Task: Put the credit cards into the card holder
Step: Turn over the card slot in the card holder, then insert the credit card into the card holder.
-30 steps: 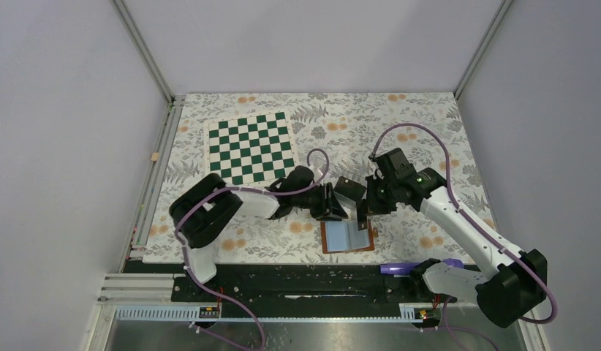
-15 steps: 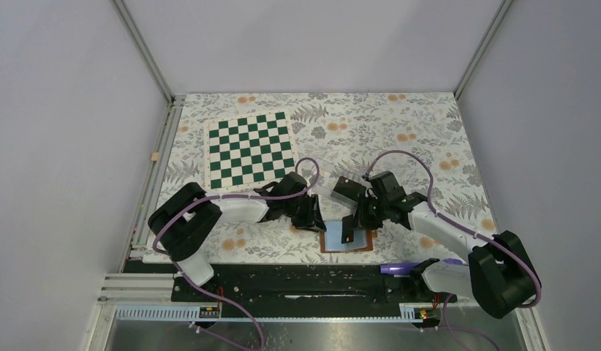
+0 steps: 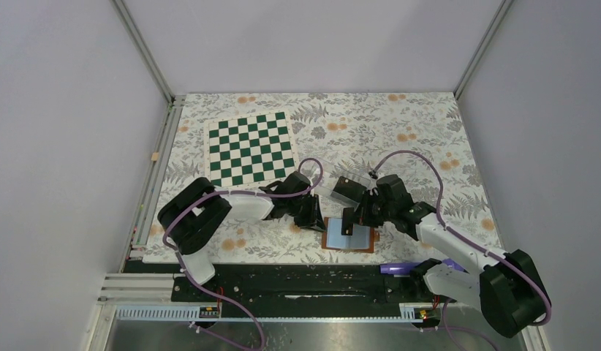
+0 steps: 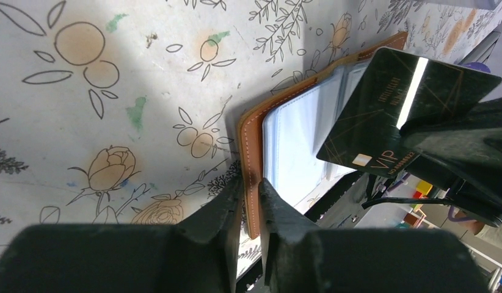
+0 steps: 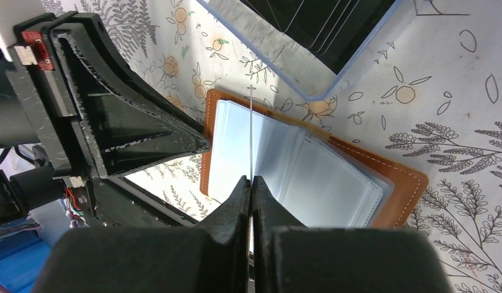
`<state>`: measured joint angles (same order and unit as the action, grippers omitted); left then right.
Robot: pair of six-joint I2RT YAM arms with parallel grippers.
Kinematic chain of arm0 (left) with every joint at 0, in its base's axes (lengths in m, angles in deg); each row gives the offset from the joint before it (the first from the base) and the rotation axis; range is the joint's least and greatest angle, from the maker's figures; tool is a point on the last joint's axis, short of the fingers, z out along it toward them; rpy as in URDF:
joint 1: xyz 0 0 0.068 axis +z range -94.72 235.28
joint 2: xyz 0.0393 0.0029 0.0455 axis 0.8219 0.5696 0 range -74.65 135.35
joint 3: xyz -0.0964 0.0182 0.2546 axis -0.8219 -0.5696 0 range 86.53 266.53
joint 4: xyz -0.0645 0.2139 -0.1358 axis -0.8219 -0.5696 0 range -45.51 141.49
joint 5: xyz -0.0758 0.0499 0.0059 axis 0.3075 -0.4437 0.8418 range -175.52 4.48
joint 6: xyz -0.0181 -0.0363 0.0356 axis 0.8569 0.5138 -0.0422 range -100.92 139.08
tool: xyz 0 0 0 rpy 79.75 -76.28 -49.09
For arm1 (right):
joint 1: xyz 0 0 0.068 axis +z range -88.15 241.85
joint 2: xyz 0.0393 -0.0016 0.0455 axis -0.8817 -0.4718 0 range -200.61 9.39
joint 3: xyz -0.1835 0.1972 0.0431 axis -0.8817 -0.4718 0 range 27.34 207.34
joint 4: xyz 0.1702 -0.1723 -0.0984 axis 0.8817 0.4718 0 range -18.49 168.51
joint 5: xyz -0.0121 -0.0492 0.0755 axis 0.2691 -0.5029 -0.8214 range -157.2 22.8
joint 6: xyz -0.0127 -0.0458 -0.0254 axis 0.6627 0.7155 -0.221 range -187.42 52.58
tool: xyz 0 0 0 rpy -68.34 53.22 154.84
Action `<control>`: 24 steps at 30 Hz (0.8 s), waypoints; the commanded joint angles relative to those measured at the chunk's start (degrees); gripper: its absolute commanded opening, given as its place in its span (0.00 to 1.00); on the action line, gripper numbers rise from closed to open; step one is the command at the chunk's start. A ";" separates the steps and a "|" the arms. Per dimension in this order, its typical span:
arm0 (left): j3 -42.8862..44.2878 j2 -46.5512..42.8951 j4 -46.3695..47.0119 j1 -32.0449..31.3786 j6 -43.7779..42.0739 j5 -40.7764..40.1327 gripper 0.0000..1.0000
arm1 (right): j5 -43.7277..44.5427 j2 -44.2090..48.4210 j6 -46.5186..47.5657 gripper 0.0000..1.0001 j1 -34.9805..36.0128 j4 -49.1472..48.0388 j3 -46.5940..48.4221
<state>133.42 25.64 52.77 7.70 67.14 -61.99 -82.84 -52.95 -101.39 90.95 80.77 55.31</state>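
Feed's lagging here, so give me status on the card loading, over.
Left gripper shut on card holder edge. Right gripper shut on credit card, angled over the open holder, not in. Clear box alongside, path open.

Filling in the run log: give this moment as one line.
left gripper shut on card holder edge | right gripper shut on credit card over open holder | card not yet inserted

This is a robot test cell in a lab. Plain pale panel walls (image 3: 63, 110) and aluminium posts (image 3: 142, 50) box in the floral-covered worktop (image 3: 429, 124). At the worktop's near edge, a left arm (image 3: 232, 205) and a right arm (image 3: 458, 241), both cabled, are bolted to a black rail (image 3: 297, 281).
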 commanded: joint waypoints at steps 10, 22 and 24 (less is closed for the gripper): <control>0.30 4.37 -4.86 -0.14 -0.92 -4.82 0.04 | 0.73 5.63 -0.60 0.00 -7.47 2.62 -3.22; -0.17 5.44 -4.06 -0.09 -0.26 -4.12 0.00 | -6.04 2.98 -4.69 0.00 -8.52 -4.17 -7.38; -0.31 5.42 -3.86 -0.07 -0.11 -3.97 0.00 | -6.78 3.25 -5.66 0.00 -8.51 -5.17 -8.00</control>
<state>134.75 27.76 52.90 7.88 68.49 -61.24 -86.25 -49.19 -104.61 82.23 78.39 49.10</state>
